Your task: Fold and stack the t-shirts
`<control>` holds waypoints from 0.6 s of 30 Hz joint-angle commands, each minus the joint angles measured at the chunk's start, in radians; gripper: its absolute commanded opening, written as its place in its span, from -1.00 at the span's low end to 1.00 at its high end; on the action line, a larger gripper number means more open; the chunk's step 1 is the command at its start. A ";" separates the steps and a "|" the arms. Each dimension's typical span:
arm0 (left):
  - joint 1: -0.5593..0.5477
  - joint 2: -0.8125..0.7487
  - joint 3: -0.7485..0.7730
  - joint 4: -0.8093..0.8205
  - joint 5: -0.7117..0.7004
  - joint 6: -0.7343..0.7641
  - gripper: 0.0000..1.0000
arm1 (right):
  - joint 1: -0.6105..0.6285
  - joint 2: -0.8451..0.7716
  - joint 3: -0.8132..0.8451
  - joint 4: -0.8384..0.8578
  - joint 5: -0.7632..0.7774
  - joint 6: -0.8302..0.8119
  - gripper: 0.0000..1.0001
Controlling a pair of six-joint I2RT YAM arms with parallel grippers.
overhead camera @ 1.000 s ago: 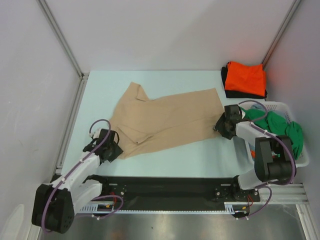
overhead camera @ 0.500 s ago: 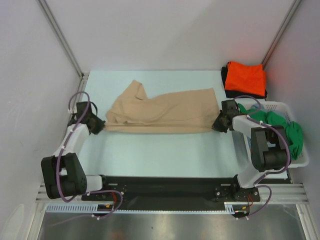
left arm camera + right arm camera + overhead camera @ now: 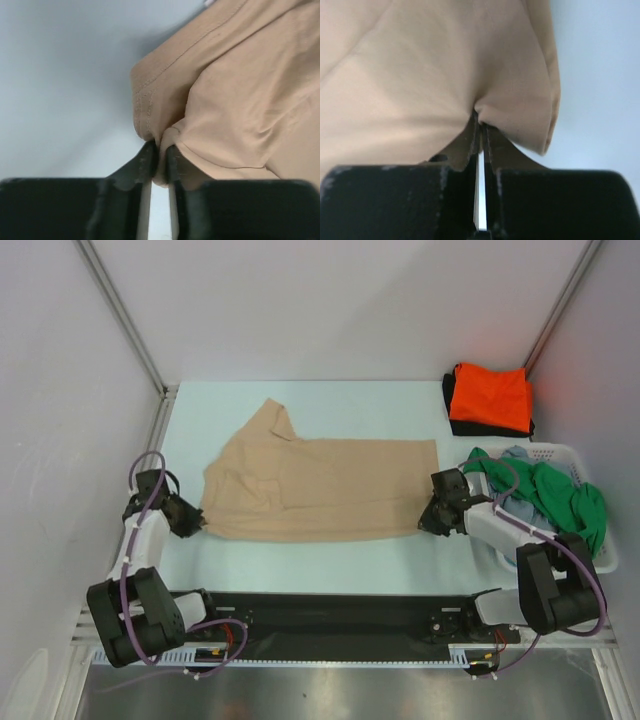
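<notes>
Over the last second both arms closed on the tan shirt (image 3: 320, 490) and drew it out, so it now lies flatter across mid-frame. The left gripper (image 3: 190, 521) pinches its lower-left corner and the right gripper (image 3: 430, 518) its lower-right hem. Its near side is already folded in. The basket (image 3: 572, 451) at right holds a green shirt (image 3: 560, 495) and a grey-blue shirt (image 3: 516, 454). At upper right, an orange shirt (image 3: 490, 395) sits on a black shirt (image 3: 448, 405).

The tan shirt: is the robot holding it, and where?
Yes. The left gripper pinches the tan t-shirt at its left end, the right gripper its right end.
</notes>
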 commanded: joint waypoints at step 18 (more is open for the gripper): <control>-0.174 -0.115 0.330 -0.037 -0.141 0.164 0.50 | 0.059 -0.304 0.191 -0.208 0.157 -0.030 0.26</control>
